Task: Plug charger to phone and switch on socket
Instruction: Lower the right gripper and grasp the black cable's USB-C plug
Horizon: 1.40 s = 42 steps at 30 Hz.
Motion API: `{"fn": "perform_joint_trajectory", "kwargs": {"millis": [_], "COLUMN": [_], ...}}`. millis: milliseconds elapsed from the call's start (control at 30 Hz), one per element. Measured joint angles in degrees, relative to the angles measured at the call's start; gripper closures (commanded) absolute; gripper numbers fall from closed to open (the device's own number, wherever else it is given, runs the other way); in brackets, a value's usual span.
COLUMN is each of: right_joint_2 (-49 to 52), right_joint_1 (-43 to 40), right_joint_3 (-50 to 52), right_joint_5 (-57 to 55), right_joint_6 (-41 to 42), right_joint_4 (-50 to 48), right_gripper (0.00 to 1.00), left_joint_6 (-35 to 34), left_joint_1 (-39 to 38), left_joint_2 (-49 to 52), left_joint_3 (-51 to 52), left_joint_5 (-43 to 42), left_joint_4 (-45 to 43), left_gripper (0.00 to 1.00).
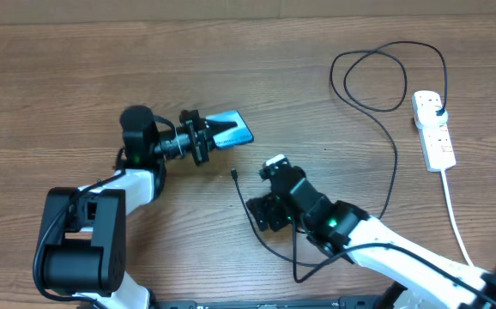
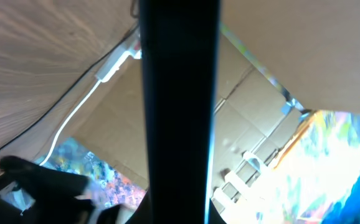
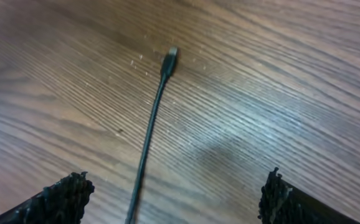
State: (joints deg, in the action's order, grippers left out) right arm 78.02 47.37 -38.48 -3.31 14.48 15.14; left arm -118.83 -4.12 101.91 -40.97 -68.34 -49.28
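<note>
1. Brown wood-grain counter (image 1: pixel 76 69), seen from above. The left gripper (image 1: pixel 215 134) is clenched on one end of the slim phone with the bright blue-cyan screen (image 1: pixel 238 130), left of centre. The phone is lifted. The right gripper (image 1: pixel 271 166) hovers just beside the small connector tip (image 1: pixel 233 174) of the long thin black charger cable (image 1: pixel 394 163). That cable loops away to its black plug (image 1: pixel 438 108), seated in the white elongated power strip (image 1: pixel 434 133) at the far right, well apart from the phone.
2. From the left wrist, the phone shows as a dark bar running down the middle, edge-on. The jaws themselves are hidden behind it. The white strip and its cord lie in the distance.
3. From the right wrist, the jaws stand released and wide, one rough black pad (image 3: pixel 68 196) at each lower corner. The cable runs up between them to the tip, and nothing is grasped. To do this well, I'd say come down with the cable centred and close just behind the stiff connector, not on limp cord. That way the tip stays steady when it is lined up with the phone's port.
</note>
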Motion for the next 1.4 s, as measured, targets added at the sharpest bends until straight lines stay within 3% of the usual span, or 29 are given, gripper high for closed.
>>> {"fn": "perform_joint_trajectory", "kwargs": {"millis": [767,1400], "right_joint_2": [23.5,29.3], "right_joint_1": [2.2,2.2], "right_joint_3": [-11.6,-12.3], "right_joint_5": [-2.9,-4.0], "right_joint_6": [-8.4,-10.0], "right_joint_4": [-9.6,-16.4], "right_gripper": [0.28,0.48], "left_joint_6": [3.4,7.0], "left_joint_1": [5.4,10.3], "left_joint_2": [0.0,0.0], "left_joint_3": [-3.7,-3.7], "left_joint_5": [-1.3,-1.3], "left_joint_4": [3.5,3.5], "left_gripper": [0.96,0.96]}}
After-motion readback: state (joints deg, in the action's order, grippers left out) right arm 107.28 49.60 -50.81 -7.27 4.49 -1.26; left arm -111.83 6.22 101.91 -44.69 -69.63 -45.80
